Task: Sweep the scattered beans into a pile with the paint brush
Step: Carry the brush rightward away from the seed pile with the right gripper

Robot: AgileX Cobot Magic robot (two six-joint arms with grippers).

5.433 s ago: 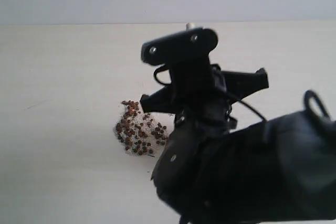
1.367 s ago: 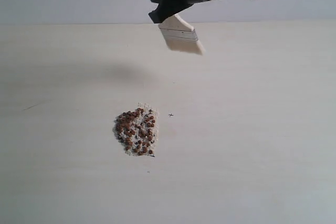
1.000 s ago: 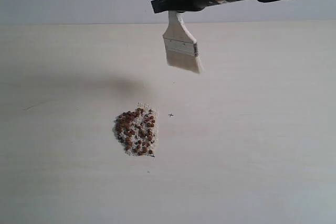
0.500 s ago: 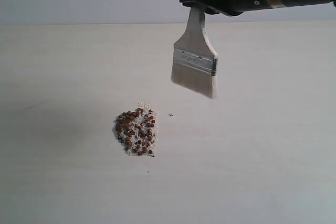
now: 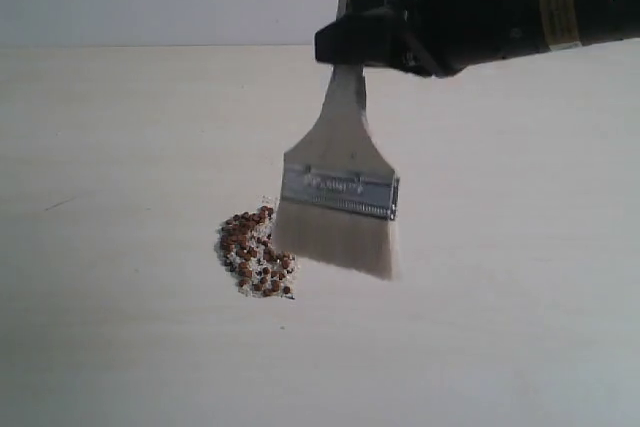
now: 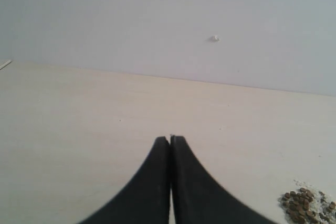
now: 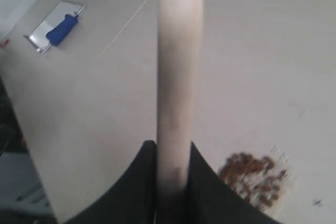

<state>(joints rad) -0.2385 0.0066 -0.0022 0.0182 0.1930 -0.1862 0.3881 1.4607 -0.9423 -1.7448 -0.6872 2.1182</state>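
The beans (image 5: 250,252) are seen gathered in one tight pile on the table (image 5: 500,347). Just beside them the paint brush (image 5: 340,197) is hung bristles-down, the pile's right edge overlapped by its bristles. Above the beans, the handle is clamped by the right gripper (image 5: 352,47). Apart from the beans, the left gripper (image 6: 170,141) is pressed closed, holding nothing.
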